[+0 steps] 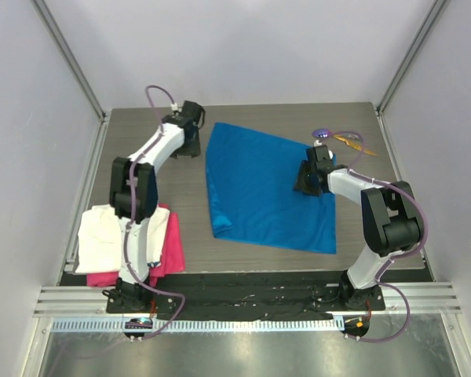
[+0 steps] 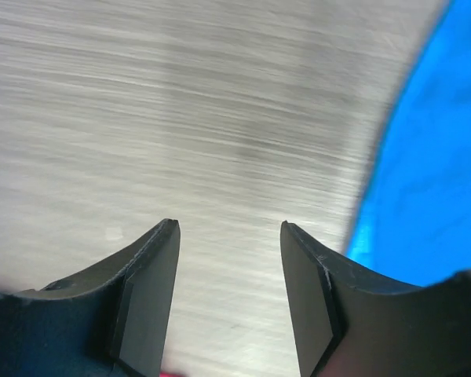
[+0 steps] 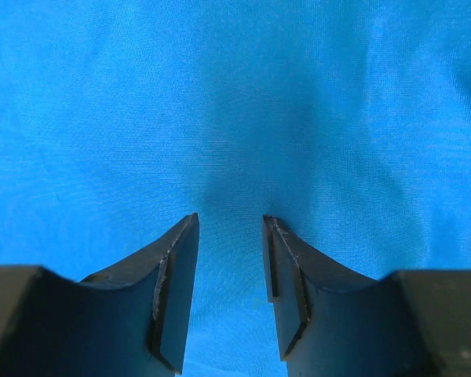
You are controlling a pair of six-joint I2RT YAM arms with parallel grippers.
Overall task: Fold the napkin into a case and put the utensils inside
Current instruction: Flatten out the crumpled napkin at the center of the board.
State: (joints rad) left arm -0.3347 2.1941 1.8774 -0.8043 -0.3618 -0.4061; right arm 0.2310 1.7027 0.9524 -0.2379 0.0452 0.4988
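**Napkin spread out, both grippers released**

Blue napkin (image 1: 259, 188) lies spread in the middle of the worktop (image 1: 192, 228). L gripper (image 2: 229, 228) is low over bare worktop just beside the napkin's far-left edge, jaws apart, nothing btw them. R gripper (image 3: 230, 218) is over the napkin's right part, jaws apart w/ only cloth under them, no grasp seen. Purple-head utensil (image 1: 322, 133) & orange-yellow utensil (image 1: 352, 144) lie at far right, off the napkin.
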